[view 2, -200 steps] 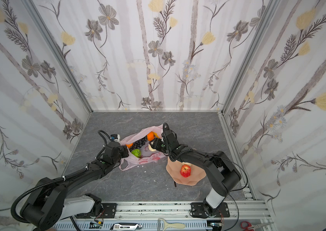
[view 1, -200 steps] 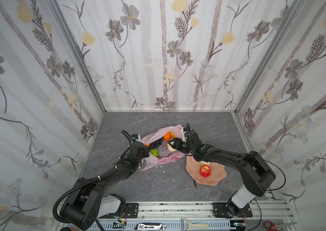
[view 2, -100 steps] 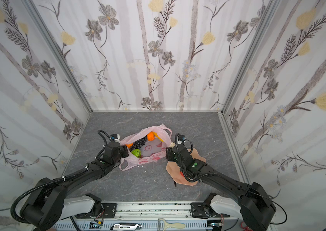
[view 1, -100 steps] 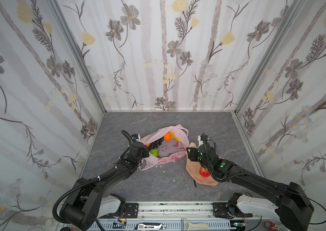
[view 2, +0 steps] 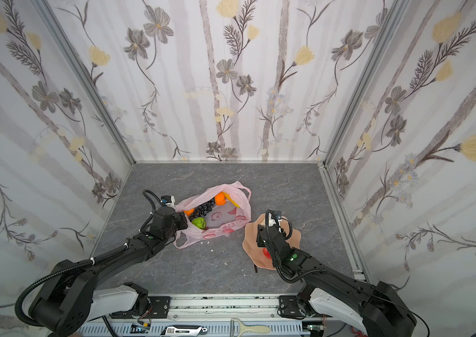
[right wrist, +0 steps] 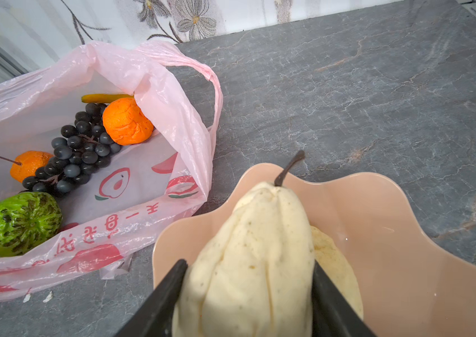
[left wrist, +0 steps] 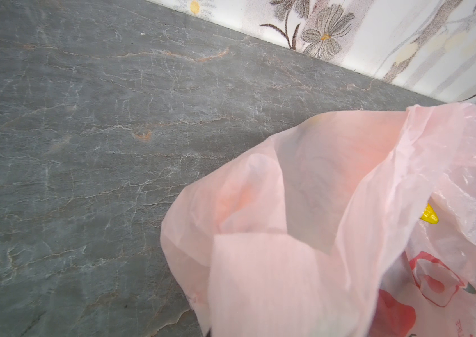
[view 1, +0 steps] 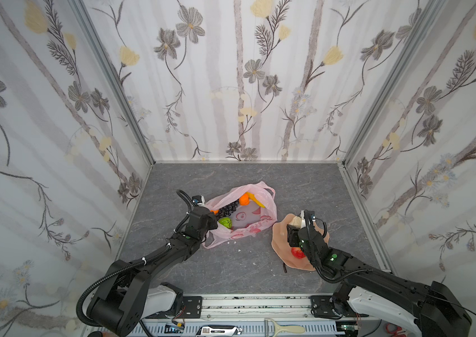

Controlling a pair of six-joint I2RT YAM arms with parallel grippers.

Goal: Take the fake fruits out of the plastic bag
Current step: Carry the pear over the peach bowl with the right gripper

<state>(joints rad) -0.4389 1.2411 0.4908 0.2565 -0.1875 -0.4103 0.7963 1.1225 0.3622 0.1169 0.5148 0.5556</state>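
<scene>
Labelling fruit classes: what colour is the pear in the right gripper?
Pear: pale cream, brownish specks, dark stem; best in the right wrist view.

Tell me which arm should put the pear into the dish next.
Right. The right gripper holds the pear just over the dish, so it only needs to lower and release. The left gripper is shut on the plastic bag's edge, away from the dish.

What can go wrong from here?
1. The right gripper holds a pear over the dish, close to the second pear lying in it. Released, it may hit that one and roll over the low wavy rim.
2. The left gripper looks clamped on the plastic bag edge. A tug could spill the orange and grapes onto the table.
</scene>
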